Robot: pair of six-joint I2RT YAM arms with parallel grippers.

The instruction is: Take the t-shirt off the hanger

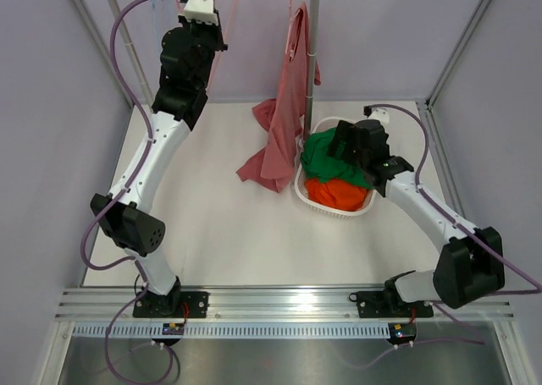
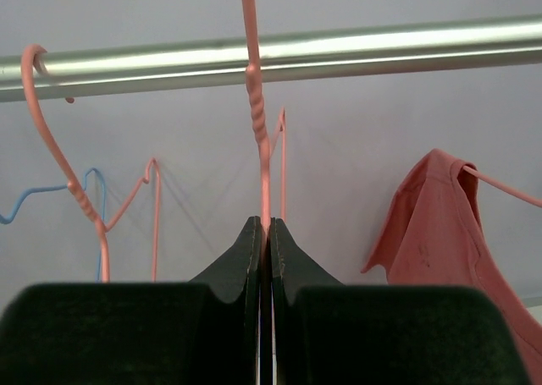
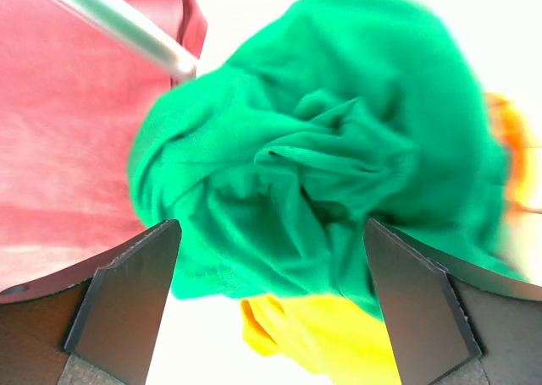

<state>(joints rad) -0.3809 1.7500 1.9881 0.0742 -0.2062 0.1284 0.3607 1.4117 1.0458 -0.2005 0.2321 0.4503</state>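
T-shirt point(image 1: 286, 97), the faded red one, hangs from the far rail point(image 2: 381, 51) beside the upright pole point(image 1: 313, 55), its lower end trailing onto the counter point(image 1: 220, 224) just left of the basket point(image 1: 309, 200). My left arm point(image 1: 161, 148) stretches up and away to the rail. The left pincer point(image 2: 264, 228) is pressed fully together on the twisted neck of a pink hanger point(image 2: 254, 106) hooked over the rail, and the shirt hangs to its right, apart from the fingers. My right arm point(image 1: 423, 203) bends over the basket, the right pincer point(image 3: 269, 233) spread wide and holding nothing, above a green garment point(image 3: 322, 131). The fingers hide the hanger's lower part, and I can't tell which hanger carries the shirt.
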